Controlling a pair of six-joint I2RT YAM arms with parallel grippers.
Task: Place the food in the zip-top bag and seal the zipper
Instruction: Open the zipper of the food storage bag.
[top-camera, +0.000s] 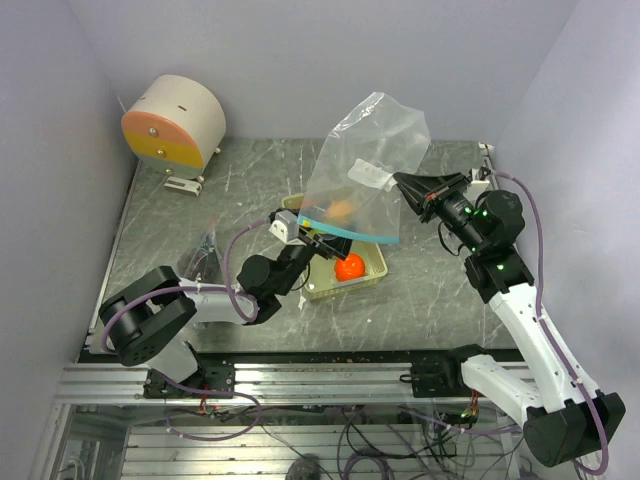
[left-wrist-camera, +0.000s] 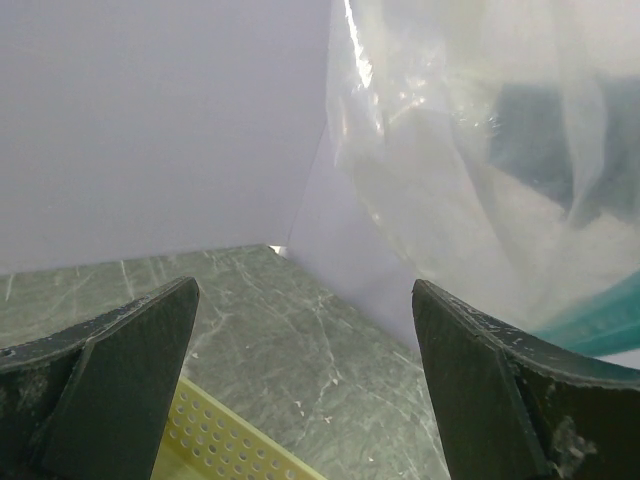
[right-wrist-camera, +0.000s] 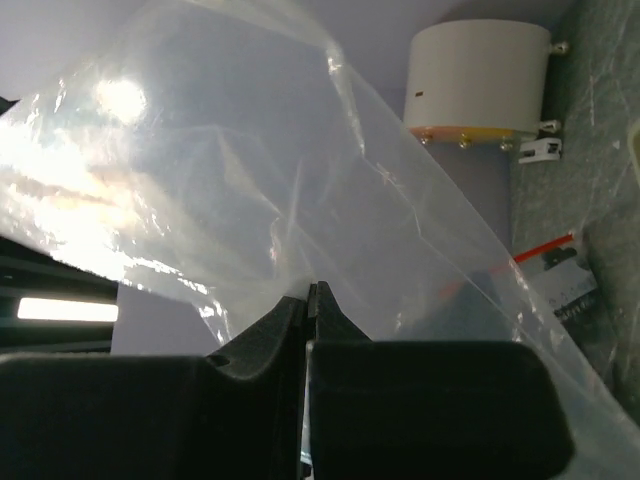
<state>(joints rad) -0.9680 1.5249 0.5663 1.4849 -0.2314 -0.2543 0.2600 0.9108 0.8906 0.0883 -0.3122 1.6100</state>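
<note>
My right gripper is shut on the film of the clear zip-top bag and holds it up above the table; in the right wrist view the fingertips pinch the plastic. The zipper hangs at the bag's lower edge as a teal strip, also visible in the left wrist view. My left gripper stands open just below that edge, nothing between its fingers. A red-orange fruit lies in the pale yellow-green basket. Another orange fruit shows through the bag.
A white drum with an orange face stands at the back left, also in the right wrist view. A small clear plastic bag with a red strip lies behind the left arm. The basket's perforated rim sits under the left fingers. Walls close in on three sides.
</note>
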